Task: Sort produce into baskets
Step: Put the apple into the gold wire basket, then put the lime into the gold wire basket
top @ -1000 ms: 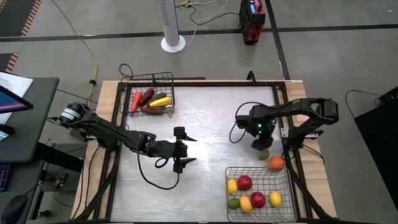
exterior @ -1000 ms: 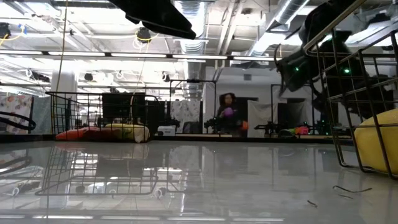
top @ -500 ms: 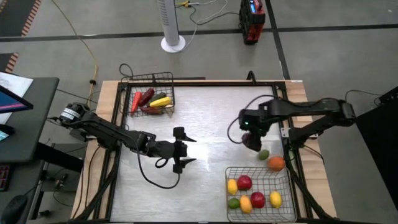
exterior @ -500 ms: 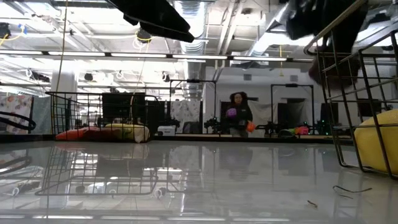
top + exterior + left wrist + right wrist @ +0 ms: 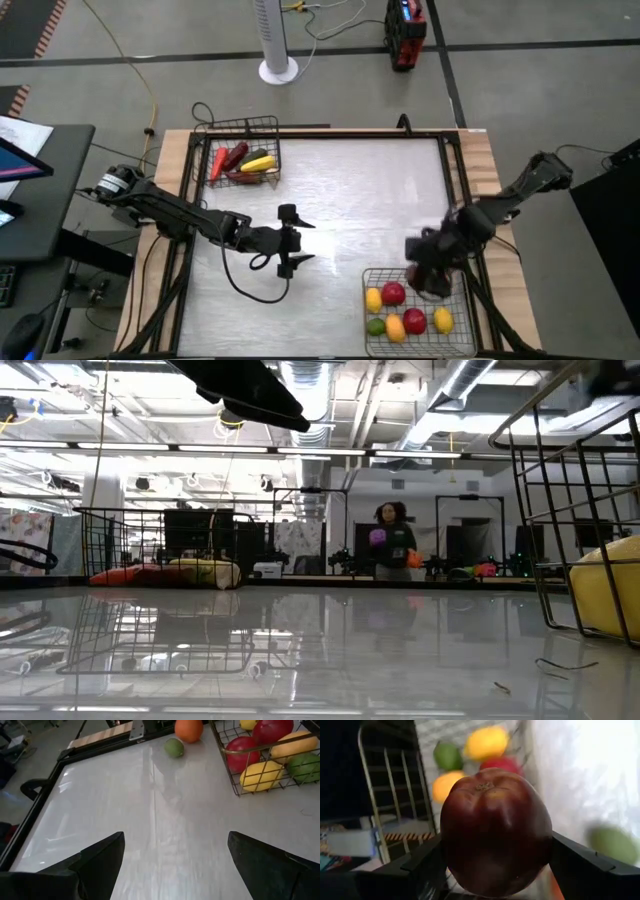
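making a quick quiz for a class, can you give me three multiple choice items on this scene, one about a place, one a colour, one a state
1. Where is the right gripper?
A. over the far basket
B. over the near basket
C. off the table

2. What colour is the fruit it holds?
A. dark red
B. yellow
C. green

3. How do the left gripper fingers stand?
A. shut on a lime
B. shut on nothing
C. open, holding nothing

Answers:
1 B, the high view shows it at the far edge of the basket with the round fruit.
2 A, the right wrist view shows a dark red apple between the fingers.
3 C, the left wrist view shows a wide gap with bare table between them.
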{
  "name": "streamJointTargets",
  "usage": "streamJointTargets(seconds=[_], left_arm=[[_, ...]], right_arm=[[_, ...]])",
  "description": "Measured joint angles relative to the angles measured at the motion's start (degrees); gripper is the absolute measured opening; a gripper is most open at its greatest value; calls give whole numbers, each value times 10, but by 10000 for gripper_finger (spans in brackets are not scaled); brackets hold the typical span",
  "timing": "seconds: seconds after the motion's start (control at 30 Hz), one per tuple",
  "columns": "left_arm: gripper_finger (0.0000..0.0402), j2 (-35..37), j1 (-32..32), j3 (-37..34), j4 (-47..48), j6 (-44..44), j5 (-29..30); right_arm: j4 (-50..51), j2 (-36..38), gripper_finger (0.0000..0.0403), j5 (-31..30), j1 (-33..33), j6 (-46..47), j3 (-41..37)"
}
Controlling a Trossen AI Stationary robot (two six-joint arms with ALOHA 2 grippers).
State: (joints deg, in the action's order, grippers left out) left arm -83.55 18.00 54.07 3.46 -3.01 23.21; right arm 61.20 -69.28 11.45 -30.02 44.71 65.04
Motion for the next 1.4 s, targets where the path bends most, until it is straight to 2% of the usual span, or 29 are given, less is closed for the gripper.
streamJointTargets(seconds=[0.2,0.43,0.6,0.7,1.1,1.4], left_arm=[[345,0,-4,0,-9,-22,0],[345,0,-5,0,-17,-39,1],[345,0,-5,0,-17,-43,0],[345,0,-5,0,-17,-44,-3],[345,0,-5,0,-17,-45,-15],[345,0,-5,0,-35,-45,-19]], right_arm=[[10,-41,345,-28,-63,98,0],[18,-82,394,-21,-68,150,0],[22,-87,390,18,-56,155,2],[46,-87,389,18,-51,154,23],[164,-86,389,-106,-44,96,112],[251,-86,388,-187,28,53,112]])
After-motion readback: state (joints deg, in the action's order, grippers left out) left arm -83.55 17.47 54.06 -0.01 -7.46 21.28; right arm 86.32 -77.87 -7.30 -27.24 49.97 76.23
